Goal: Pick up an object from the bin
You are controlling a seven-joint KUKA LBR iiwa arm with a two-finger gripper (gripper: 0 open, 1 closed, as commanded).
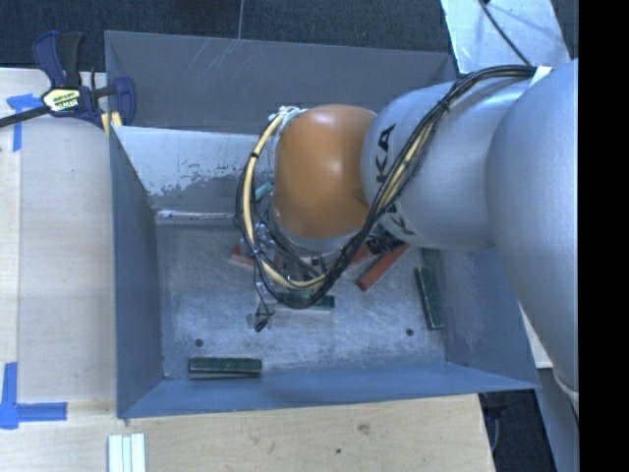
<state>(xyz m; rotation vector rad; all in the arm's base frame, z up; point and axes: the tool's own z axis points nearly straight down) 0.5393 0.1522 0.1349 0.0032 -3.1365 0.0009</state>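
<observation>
Gripper [287, 285] sits low over the middle of the bin [133, 293], mostly buried under the arm's orange cover [319, 170] and a loop of cables [257, 214], so honestly can't tell if it's spread or pinching anything. Closest stuff: a reddish-brown stick [379, 264] poking out just right of it, and a reddish-brown scrap [240, 256] peeking out on its left. A dark green bar [225, 367] lies by the near wall, and another dark bar [428, 298] is off to the right.

A dark green flat bar [225, 367] lies along the bin's [133, 293] front wall. Another dark bar [428, 298] lies at right, near a reddish-brown stick [374, 274].
</observation>
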